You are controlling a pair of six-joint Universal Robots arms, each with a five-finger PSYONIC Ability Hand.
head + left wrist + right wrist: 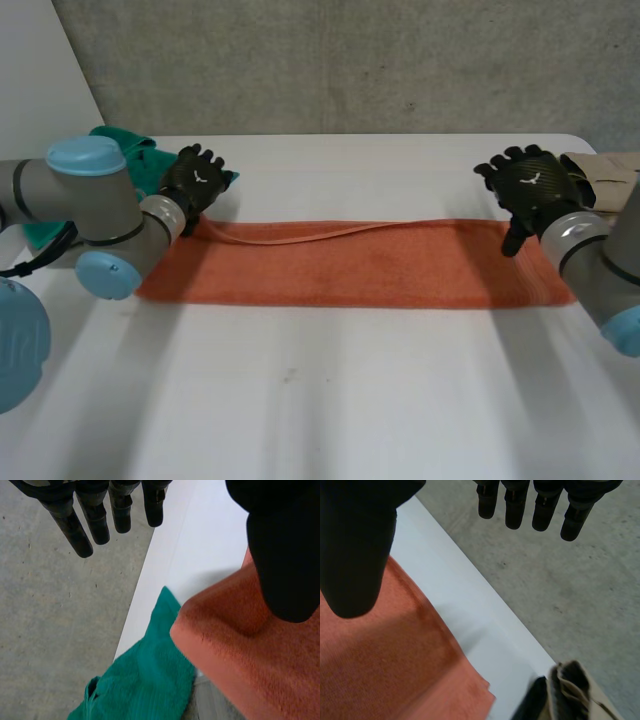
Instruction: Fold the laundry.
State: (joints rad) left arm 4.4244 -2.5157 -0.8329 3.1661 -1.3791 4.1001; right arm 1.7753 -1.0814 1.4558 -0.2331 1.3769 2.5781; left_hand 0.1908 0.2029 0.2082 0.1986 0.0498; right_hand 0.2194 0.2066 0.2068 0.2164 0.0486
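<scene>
1. Towel (350, 265), orange, lies as one long strip across the white table (350, 400), between two hands.
2. Left hand (195, 180) is at its far left corner and right hand (530, 185) at its far right corner; both keep the fingers straight and spread, gripping nothing.
3. One green cloth (125, 145) lies beside the left hand, and one beige cloth (610, 170) beside the right hand.
</scene>
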